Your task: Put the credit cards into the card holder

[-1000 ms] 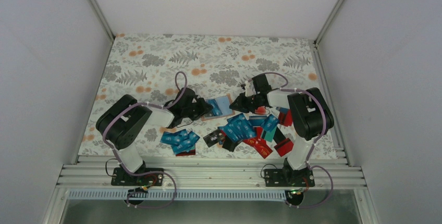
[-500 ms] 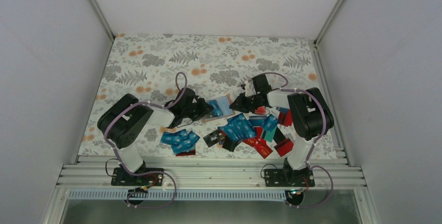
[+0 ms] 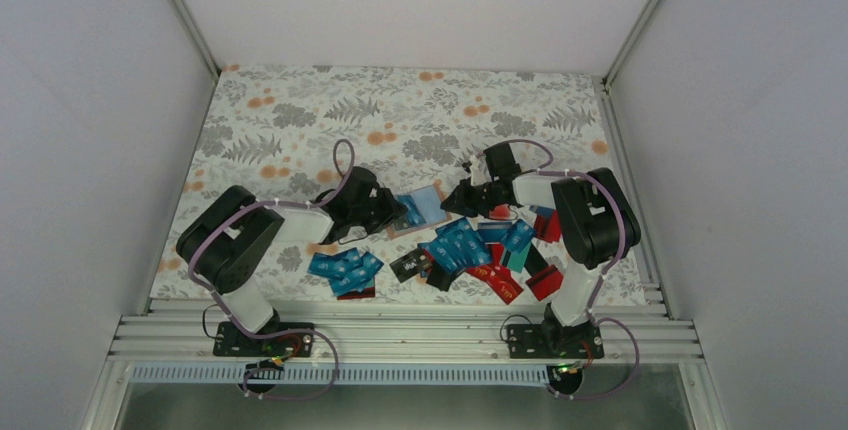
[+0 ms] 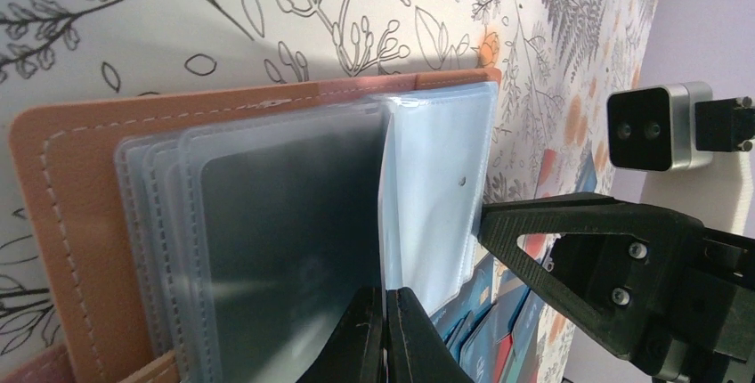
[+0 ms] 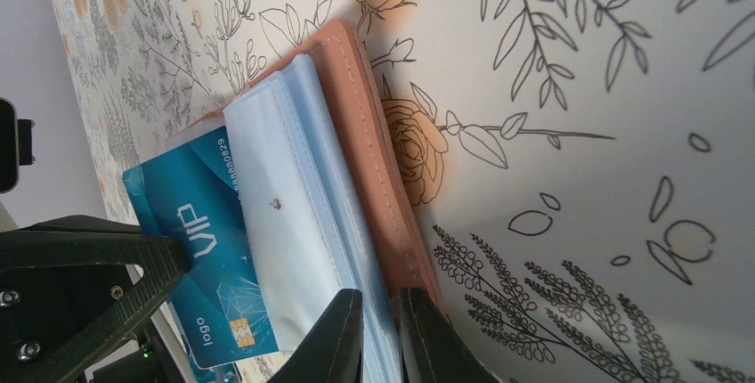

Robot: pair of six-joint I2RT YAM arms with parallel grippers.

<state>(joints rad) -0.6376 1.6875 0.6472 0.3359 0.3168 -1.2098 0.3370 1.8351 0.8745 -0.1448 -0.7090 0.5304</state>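
The card holder [image 3: 420, 208] lies open on the flowered cloth between both grippers. Its tan-pink cover [image 4: 76, 214] holds a stack of clear sleeves [image 4: 267, 249]. My left gripper [image 4: 385, 338] is shut on the edge of one upright clear sleeve. From the other side, my right gripper [image 5: 381, 338] is shut on the holder's edge, with sleeve edges and tan cover [image 5: 374, 142] between its fingers. A blue credit card marked "VIP" [image 5: 200, 249] lies behind the raised sleeve [image 5: 294, 223]. More credit cards lie loose in heaps [image 3: 470, 245] [image 3: 345, 268].
Red cards [image 3: 505, 282] and a black card [image 3: 410, 265] lie near the front edge, close to the right arm's base [image 3: 548, 335]. The two grippers stand almost tip to tip over the holder. The cloth [image 3: 400, 110] stretches behind them to the back wall.
The right gripper's jaws have closed slightly on the holder's edge. The left arm's elbow has shifted a little to the left. The holder and cards have stayed put.
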